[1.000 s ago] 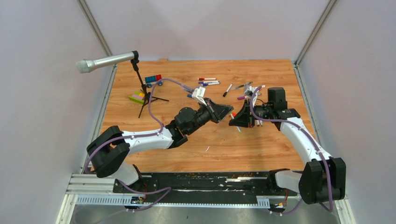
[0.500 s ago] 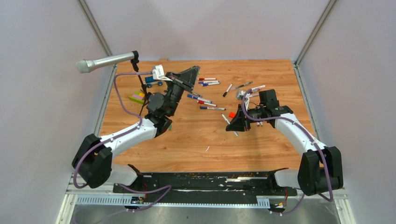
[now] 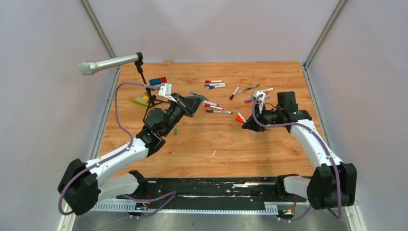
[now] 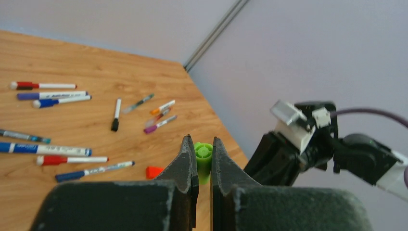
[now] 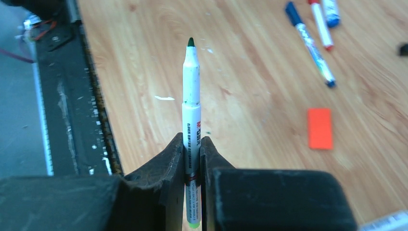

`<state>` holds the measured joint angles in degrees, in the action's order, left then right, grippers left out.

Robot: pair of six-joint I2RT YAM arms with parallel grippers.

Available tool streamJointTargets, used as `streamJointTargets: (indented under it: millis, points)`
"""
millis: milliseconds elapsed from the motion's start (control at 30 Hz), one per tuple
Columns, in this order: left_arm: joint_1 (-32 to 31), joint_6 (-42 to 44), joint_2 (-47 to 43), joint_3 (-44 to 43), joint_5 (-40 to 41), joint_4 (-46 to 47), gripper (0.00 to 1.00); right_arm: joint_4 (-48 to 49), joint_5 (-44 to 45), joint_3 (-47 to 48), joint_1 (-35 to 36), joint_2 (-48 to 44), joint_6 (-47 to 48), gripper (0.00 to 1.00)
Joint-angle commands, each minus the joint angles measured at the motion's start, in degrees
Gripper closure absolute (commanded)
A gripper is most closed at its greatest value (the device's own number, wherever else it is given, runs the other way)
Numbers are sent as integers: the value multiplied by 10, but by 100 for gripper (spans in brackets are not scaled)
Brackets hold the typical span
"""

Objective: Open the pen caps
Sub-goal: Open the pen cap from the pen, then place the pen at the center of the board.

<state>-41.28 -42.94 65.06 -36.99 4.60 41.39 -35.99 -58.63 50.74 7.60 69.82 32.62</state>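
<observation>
My left gripper (image 4: 201,140) is shut on a stubby green pen cap (image 4: 204,155), which stands end-on between the fingers. My right gripper (image 5: 192,138) is shut on a white-barrelled pen (image 5: 191,91) whose bare green tip points away from the jaws. From above, the left gripper (image 3: 195,103) hangs over the table's middle left and the right gripper (image 3: 248,126) at middle right, well apart. Several capped pens (image 3: 215,84) lie scattered at the back, and three more pens (image 3: 219,111) lie between the grippers.
A grey microphone (image 3: 108,63) on a black tripod stands at the back left, with stacked toy bricks (image 3: 157,81) and a green-yellow brick (image 3: 141,101) beside it. A flat orange-red block (image 3: 240,118) lies close to the right gripper. Grey walls enclose the table.
A second ago both grippers met at the table's middle. The left gripper swung off to the back left and has come partway back; the right has shifted slightly and turned.
</observation>
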Motion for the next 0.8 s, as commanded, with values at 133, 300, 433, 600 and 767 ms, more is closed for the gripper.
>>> streamJointTargets:
  millis: [133, 300, 433, 600, 767]
  points:
    - [-2, 75, -144, 51, -37, -253, 100, 84, 172, 7, -69, 7, -67, 100]
    - [-2, 78, -214, 110, -18, -329, 100, 140, 286, -9, -108, 18, -134, 100]
    - [-2, 62, -248, 152, -9, -355, 100, 165, 355, -15, -130, 35, -170, 99]
    - [-2, 50, -273, 186, 4, -377, 100, 168, 414, -9, -143, 74, -190, 97]
    - [-2, 54, -281, 191, 14, -397, 100, 155, 425, 4, -155, 118, -203, 95]
